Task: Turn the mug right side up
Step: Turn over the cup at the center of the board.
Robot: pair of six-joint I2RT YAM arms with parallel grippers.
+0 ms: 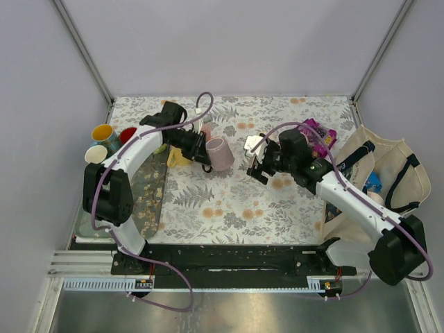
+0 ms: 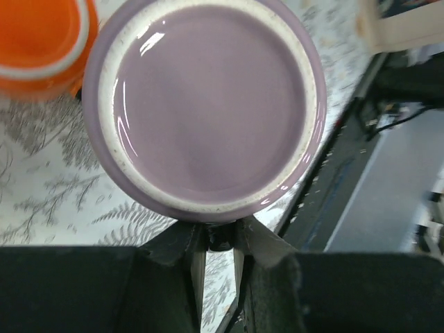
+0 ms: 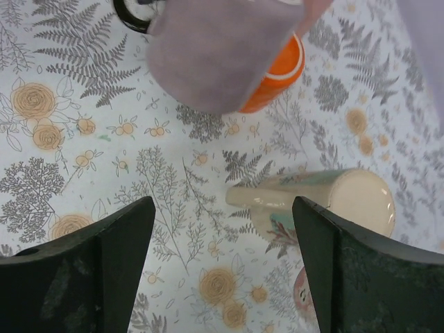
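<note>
Now the left gripper [image 2: 220, 239] is pinched shut on the lilac mug [image 2: 208, 104], base toward its wrist and mouth tilted away. The right gripper [image 3: 222, 205] hangs nearby, jaws wide apart and empty.

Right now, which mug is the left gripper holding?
The lilac mug, pinched in the left gripper and tilted off the table. The orange mug and the upside-down cream mug rest on the table, ungripped.
</note>
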